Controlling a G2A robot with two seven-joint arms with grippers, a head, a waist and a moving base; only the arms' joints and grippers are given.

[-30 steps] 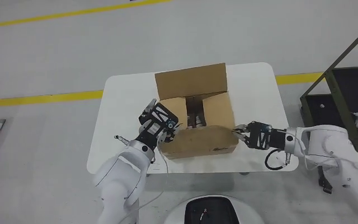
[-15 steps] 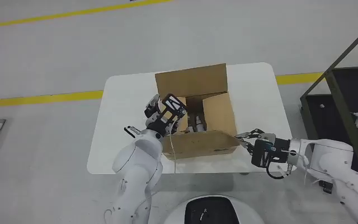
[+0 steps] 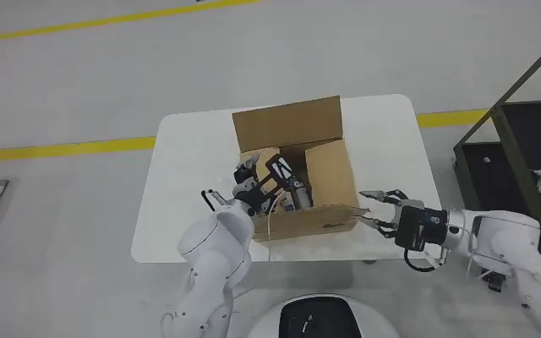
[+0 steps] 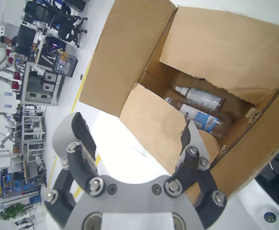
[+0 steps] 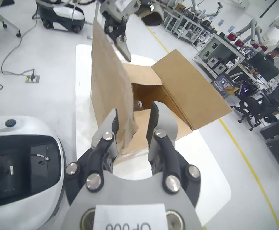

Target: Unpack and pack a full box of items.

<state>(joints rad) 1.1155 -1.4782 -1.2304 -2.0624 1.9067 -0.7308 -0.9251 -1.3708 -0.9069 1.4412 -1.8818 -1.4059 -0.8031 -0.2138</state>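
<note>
Left wrist view: two bottles (image 4: 197,110) lie flat inside the box (image 4: 122,54), just beyond the left gripper (image 4: 133,123), the nearer one, jaws spread wide.

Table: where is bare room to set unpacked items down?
Bare table left of the box out to its edge, and its far right corner. Crowded along the near edge, by the left pincer and right pincer.

My white bench (image 3: 182,160) stands on a pale grey floor (image 3: 84,76) crossed by yellow lines (image 3: 76,148), a dark rack (image 3: 499,159) beside it, black office chairs (image 4: 65,20) and framed workstations (image 4: 41,87) beyond.
</note>
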